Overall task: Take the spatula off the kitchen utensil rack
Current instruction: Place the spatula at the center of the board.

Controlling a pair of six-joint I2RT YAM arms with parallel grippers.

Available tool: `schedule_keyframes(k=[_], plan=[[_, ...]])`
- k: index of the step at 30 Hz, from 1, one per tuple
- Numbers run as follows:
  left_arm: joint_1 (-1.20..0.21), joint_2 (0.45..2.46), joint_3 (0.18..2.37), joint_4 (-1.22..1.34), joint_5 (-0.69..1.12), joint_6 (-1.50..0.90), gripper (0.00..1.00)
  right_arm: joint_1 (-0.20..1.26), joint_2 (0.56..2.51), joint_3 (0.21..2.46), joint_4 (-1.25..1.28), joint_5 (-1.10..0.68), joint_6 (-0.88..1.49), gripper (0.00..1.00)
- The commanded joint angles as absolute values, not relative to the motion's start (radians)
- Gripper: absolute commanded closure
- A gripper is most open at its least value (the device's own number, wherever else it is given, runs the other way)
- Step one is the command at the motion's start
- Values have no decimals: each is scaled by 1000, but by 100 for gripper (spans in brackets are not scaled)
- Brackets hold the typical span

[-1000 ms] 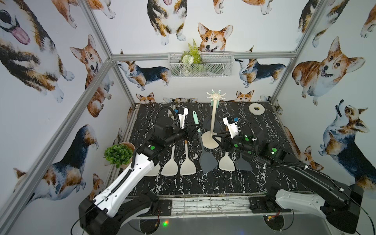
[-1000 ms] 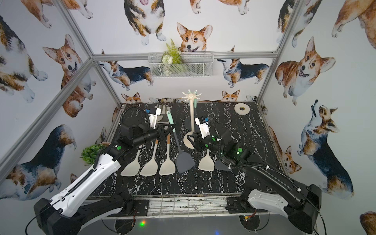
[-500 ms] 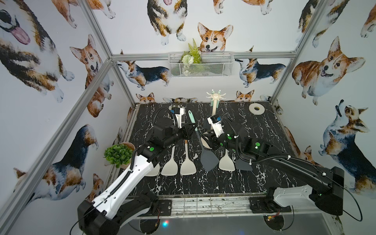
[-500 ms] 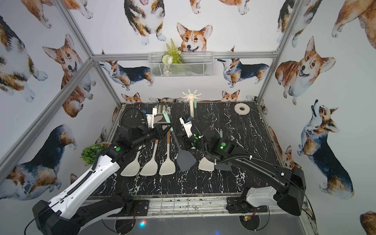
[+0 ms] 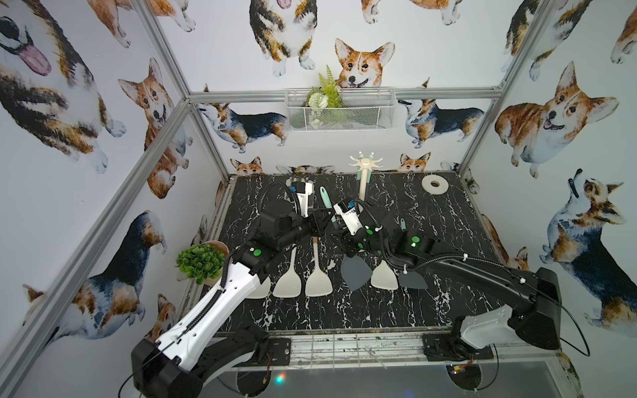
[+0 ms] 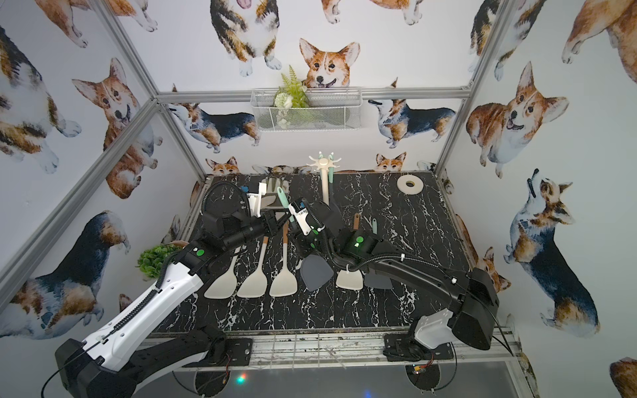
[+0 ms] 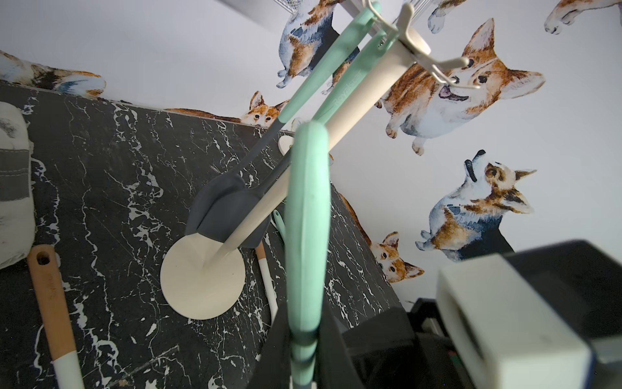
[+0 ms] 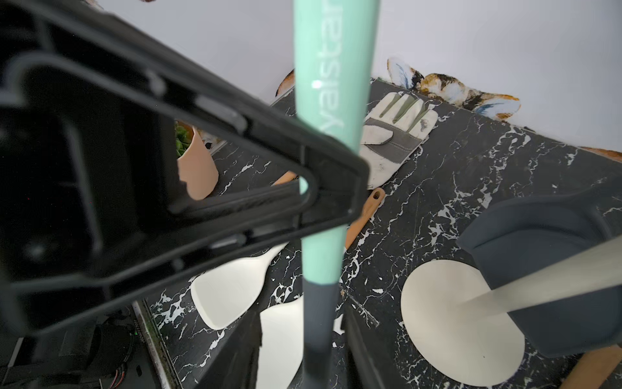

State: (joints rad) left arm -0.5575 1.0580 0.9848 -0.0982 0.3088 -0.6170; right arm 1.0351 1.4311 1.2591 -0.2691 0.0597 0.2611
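Note:
The kitchen utensil rack (image 5: 361, 182) stands near the middle of the table, and two mint-handled spatulas hang from its crown (image 7: 409, 37). A third spatula with a mint handle (image 5: 325, 200) and a dark grey blade (image 5: 355, 272) is off the hooks, held nearly upright in front of the rack. My left gripper (image 7: 304, 357) is shut on its handle (image 7: 308, 208). My right gripper (image 8: 316, 353) is open, its fingers on either side of the spatula's dark neck (image 8: 318, 313) with a gap on each side. Both top views show the two grippers meeting at this spatula (image 6: 283, 201).
Several cream spatulas (image 5: 319, 282) and a dark one (image 5: 413, 281) lie in a row on the black marble table (image 5: 344, 317). A potted plant (image 5: 201, 262) sits at the left edge, a glove (image 8: 397, 134) at the back left, a tape roll (image 5: 434, 185) at the back right.
My right arm has swung left from beside the rack's base to the held spatula, and its fingers now straddle the neck. The left gripper has kept its hold and barely moved.

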Motion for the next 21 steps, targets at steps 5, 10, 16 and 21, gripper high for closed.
schedule_keyframes(k=[5, 10, 16, 21], plan=[[-557, 1034, 997, -104, 323, -570, 100, 1037, 1463, 1315, -320, 87, 226, 100], [-557, 1011, 1005, -132, 342, -489, 70, 1036, 1352, 1268, -352, 161, 182, 100], [-557, 991, 1010, -150, 333, -414, 52, 926, 1139, 1223, -511, 170, 164, 100], [-557, 1007, 1016, -166, 337, -383, 51, 695, 977, 1209, -666, 136, 154, 100]])
